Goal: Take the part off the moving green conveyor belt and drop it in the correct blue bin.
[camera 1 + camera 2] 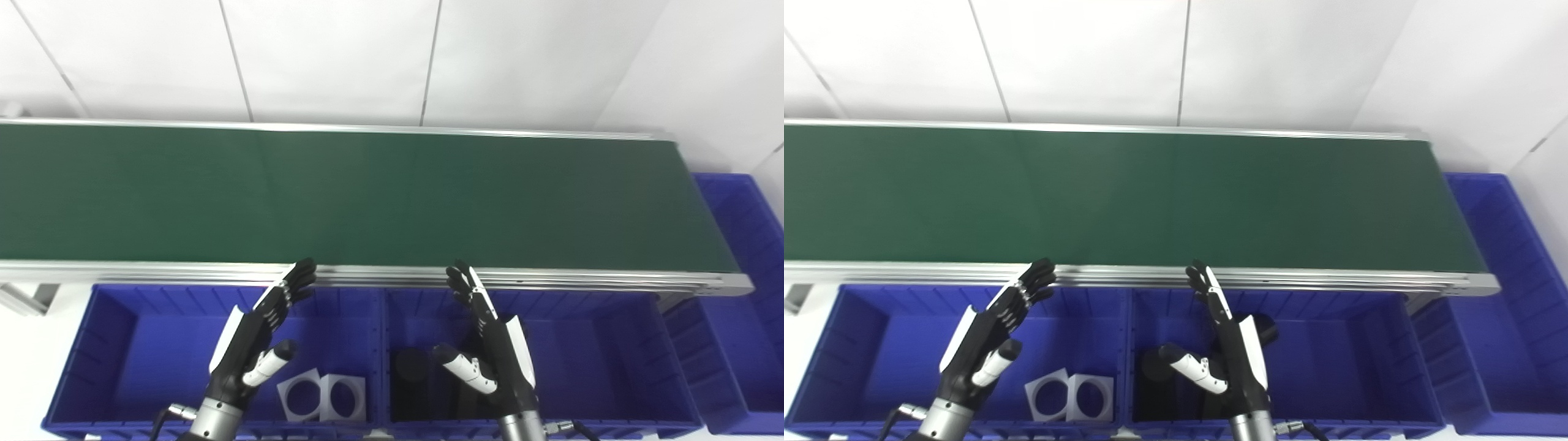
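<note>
The green conveyor belt (367, 196) runs across the whole view and carries no part that I can see. My left hand (254, 340) hovers over the left blue bin (116, 343), open, fingers stretched toward the belt's near rail. My right hand (490, 346) hovers over the middle blue bin (600, 355), also open and holding nothing. Two white square parts with round holes (321, 397) lie in the left bin. Black cylindrical parts (411, 383) lie in the middle bin, partly hidden behind my right hand.
A third blue bin (744, 275) stands at the right, past the belt's end. The belt's aluminium rail (380, 275) runs just beyond my fingertips. A white wall rises behind the belt.
</note>
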### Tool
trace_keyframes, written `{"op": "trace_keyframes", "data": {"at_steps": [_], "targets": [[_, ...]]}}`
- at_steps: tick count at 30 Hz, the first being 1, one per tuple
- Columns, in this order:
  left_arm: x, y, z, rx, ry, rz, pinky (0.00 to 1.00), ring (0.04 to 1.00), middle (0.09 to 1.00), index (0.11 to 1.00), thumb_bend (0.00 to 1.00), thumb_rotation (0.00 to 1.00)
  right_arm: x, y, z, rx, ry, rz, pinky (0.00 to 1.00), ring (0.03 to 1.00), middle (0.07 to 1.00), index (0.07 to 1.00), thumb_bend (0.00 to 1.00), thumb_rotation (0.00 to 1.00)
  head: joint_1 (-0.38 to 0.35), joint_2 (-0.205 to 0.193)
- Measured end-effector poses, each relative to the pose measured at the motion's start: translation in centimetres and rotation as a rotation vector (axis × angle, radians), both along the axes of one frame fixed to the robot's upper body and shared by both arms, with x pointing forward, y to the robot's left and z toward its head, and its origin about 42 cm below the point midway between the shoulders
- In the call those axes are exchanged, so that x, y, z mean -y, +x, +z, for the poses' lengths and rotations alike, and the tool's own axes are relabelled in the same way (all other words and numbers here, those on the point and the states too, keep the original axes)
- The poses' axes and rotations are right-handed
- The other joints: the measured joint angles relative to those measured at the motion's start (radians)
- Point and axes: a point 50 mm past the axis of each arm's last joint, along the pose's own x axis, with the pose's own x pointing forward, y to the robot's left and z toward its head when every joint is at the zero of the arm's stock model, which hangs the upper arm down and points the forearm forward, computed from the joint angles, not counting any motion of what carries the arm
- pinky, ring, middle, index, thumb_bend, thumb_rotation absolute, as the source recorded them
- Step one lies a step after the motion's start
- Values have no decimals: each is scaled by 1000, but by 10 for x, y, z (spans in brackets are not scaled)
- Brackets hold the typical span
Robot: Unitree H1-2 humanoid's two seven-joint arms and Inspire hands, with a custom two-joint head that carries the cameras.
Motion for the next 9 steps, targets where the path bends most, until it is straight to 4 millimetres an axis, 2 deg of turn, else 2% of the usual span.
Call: {"op": "trace_keyframes", "data": {"at_steps": [1,4,9], "targets": [[1,0,0,0,-1,-1,852,895,916,897,730,839,1,0,-1,-3,0,3,883,896,917,967,866,811,0,0],[3,-1,-1,-2,2,-7,877,911,932,909,737,839,3,-2,-5,-15,3,-1,904,905,913,960,856,813,9,-37],[2,-4,-8,-32,3,-5,890,916,935,910,751,830,7,-4,-12,-37,2,-4,889,901,910,968,825,802,-6,-69]]}}
